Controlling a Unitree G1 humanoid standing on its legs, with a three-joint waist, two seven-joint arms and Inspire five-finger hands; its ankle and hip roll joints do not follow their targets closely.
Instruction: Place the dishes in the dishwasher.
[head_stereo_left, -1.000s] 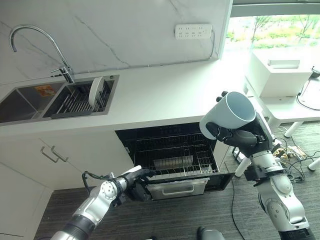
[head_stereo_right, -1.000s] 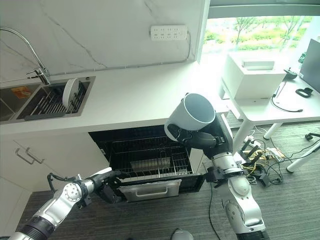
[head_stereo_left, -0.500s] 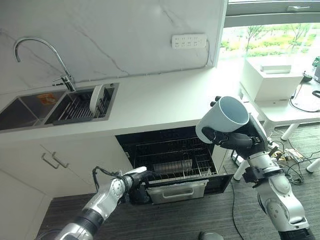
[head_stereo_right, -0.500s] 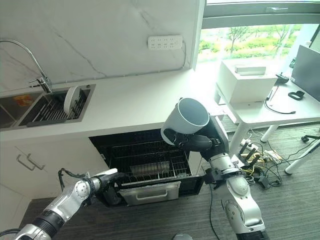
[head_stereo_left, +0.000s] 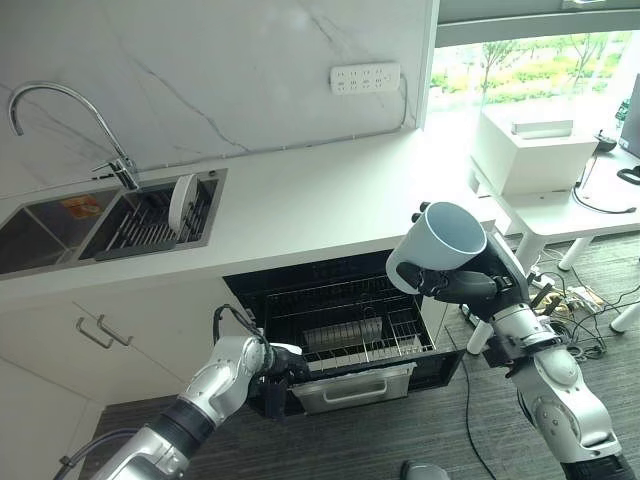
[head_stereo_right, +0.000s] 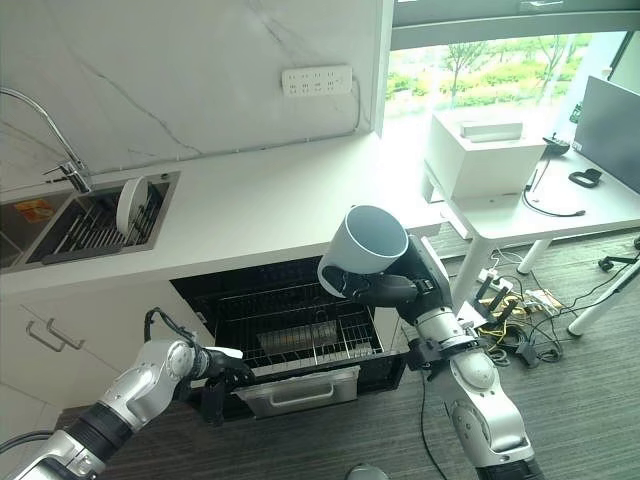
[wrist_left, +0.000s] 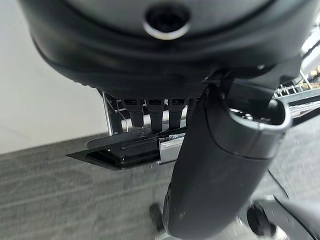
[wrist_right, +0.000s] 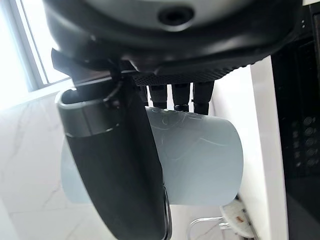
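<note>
Gripping mug (head_stereo_left: 436, 246), right hand (head_stereo_left: 470, 285)

We can see the left hand (head_stereo_left: 275, 368) at the dishwasher door (head_stereo_left: 352, 385): its open fingers (wrist_left: 152, 112) are over the edge. The right hand's (head_stereo_right: 400, 288) thumb (wrist_right: 120, 170) hides part of the mug (wrist_right: 200, 155).

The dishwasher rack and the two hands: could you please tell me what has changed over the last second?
The left hand has shifted along the dishwasher's pulled-out wire rack front toward its left corner. The right hand still holds the pale blue mug, slightly lower. The white plate stays in the sink rack.
</note>
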